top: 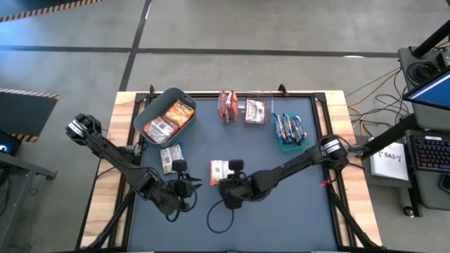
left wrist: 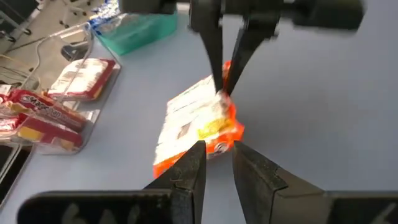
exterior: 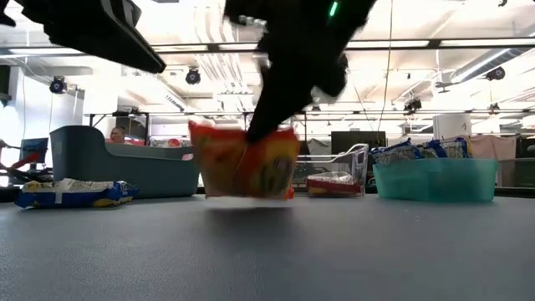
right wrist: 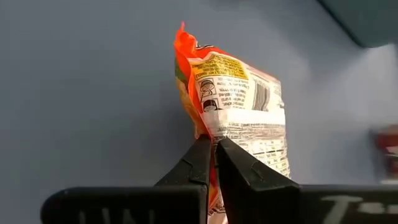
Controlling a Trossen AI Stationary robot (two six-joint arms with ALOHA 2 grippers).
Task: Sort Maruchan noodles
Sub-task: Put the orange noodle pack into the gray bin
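An orange-red noodle packet is seen at the lower centre of the high view, on the dark worktop. It is pinched at its edge by the right gripper, whose fingers are pressed together on the wrapper; in the right wrist view the packet stands upright from between those fingers. In the low view the packet is seen just clear of the worktop surface.

The left gripper is placed just left of the packet, lower centre of the high view, with its fingers slightly parted and nothing between them.

A blue-and-white packet lies on the worktop left of centre. More packets are held in the grey bin at upper left, the clear bin at upper centre and the green bin to its right.
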